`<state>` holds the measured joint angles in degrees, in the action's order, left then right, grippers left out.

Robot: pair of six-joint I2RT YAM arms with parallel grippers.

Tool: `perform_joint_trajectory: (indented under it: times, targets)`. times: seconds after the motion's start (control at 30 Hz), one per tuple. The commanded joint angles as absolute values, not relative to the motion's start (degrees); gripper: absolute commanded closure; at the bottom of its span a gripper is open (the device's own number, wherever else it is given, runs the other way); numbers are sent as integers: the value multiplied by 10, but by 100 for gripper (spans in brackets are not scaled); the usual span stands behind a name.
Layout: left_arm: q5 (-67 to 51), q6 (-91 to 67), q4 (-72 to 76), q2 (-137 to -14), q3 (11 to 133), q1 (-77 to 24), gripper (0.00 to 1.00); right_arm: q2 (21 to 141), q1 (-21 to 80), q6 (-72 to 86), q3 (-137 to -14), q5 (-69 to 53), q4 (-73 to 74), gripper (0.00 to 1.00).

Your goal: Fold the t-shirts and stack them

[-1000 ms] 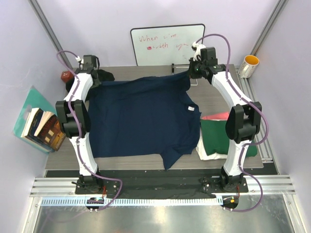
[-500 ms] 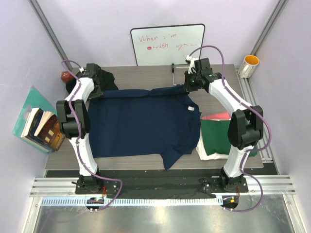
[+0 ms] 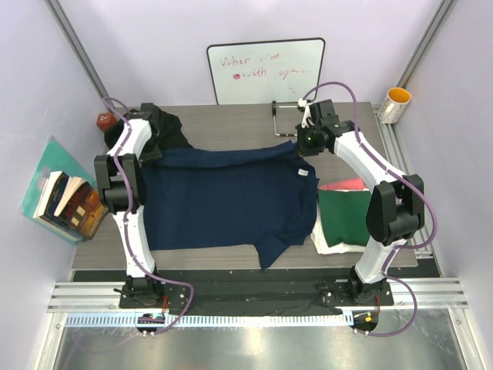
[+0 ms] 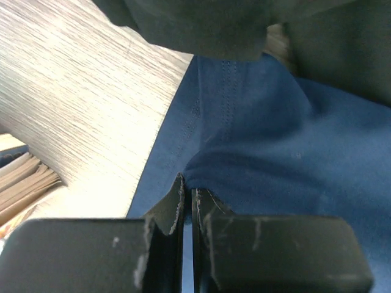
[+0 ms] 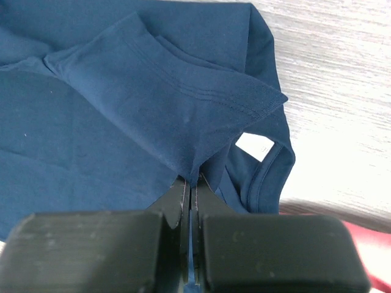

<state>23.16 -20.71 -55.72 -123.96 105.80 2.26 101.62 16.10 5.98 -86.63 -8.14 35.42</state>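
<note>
The navy blue t-shirt (image 3: pixel 223 200) lies spread across the table's middle, its far edge lifted and pulled toward the near side. My left gripper (image 3: pixel 151 151) is shut on the shirt's far left edge (image 4: pixel 244 152). My right gripper (image 3: pixel 303 143) is shut on the far right edge near the collar (image 5: pixel 183 104). A black t-shirt (image 3: pixel 171 132) lies crumpled at the far left, and shows as dark cloth in the left wrist view (image 4: pixel 208 24). At the right, a dark green t-shirt (image 3: pixel 343 216) lies folded on a cream-white one (image 3: pixel 330 245), with a pink-red one (image 3: pixel 343 185) behind.
A whiteboard (image 3: pixel 266 71) with red writing leans on the back wall. A yellow-lined mug (image 3: pixel 394 104) stands at the far right. Books (image 3: pixel 65 204) lie left of the table. A dark red object (image 3: pixel 105 121) sits at the far left corner. A metal handle (image 3: pixel 285 119) lies near the whiteboard.
Both grippers have moved toward the near side with the navy shirt's far edge, folding it over the rest of the shirt. The black shirt is now more exposed.
</note>
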Motion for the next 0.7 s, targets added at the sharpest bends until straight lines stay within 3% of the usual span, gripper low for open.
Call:
perform_joint_trajectory:
  times: [0.0, 0.67]
  targets:
    - [265, -223, -631, -1274, 1089, 26, 100, 1007, 165, 68, -870, -69, 362, 99]
    - [279, -236, -666, -1266, 1045, 26, 100, 1028, 177, 91, -879, -56, 447, 99]
